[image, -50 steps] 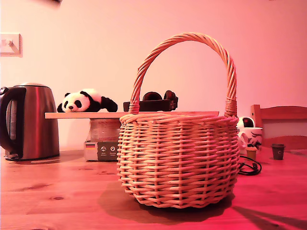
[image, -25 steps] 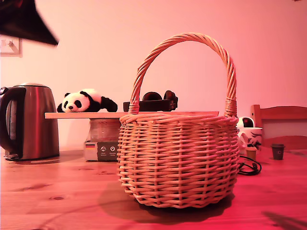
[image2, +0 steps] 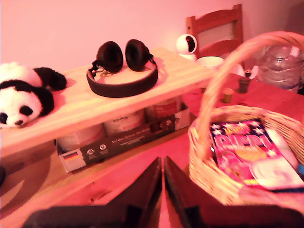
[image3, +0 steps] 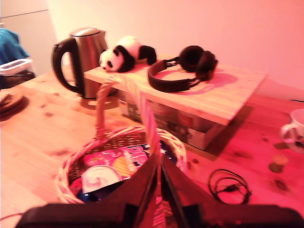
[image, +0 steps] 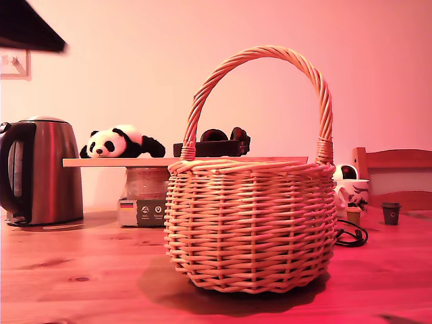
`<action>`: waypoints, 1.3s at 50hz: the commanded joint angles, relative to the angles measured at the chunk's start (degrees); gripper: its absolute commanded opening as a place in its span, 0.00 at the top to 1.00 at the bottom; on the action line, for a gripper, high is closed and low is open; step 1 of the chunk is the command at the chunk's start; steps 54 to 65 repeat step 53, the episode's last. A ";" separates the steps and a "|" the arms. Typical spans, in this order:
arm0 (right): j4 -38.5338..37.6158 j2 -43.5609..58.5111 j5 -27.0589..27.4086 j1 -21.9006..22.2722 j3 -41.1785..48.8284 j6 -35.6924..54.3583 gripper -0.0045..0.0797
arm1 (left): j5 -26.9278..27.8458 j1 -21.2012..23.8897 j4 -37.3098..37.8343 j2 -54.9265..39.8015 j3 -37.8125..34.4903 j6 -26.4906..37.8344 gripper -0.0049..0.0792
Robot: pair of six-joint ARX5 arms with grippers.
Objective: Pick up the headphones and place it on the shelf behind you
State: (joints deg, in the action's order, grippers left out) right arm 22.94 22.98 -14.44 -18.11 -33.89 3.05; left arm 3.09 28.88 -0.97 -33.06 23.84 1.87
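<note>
The black headphones (image: 216,143) lie flat on the light wooden plank shelf (image: 115,162), behind the wicker basket's handle in the exterior view. In the first wrist view the headphones (image2: 122,71) rest on the plank (image2: 95,107) well beyond my first gripper (image2: 163,164), which is shut and holds nothing. My second gripper (image3: 159,164) is also shut and bare. It hangs over the basket (image3: 118,161), far from the headphones (image3: 183,69) on the plank (image3: 223,95). A dark piece of an arm (image: 27,27) shows at the exterior view's top left.
A wicker basket (image: 250,223) with a magazine (image2: 242,147) inside fills the table's middle. A toy panda (image: 115,143) lies on the plank. A steel kettle (image: 44,169) stands at the exterior view's left. At its right are a mug (image: 351,189), a cable (image: 351,235) and a chair back (image: 395,162).
The dark arm piece came into the exterior view's top left corner, then drew back a little up and left. The headphones, plank and basket have not moved.
</note>
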 commanded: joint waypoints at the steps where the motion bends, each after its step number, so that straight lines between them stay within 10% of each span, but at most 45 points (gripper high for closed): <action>1: -0.33 -0.52 -0.22 -0.26 -0.07 0.15 0.96 | -1.99 -0.04 1.01 2.49 -1.73 1.75 0.96; 65: 17.07 -0.76 -0.44 -0.26 -0.09 -0.39 0.96 | -1.95 -3.21 1.51 17.49 -4.22 -0.63 0.96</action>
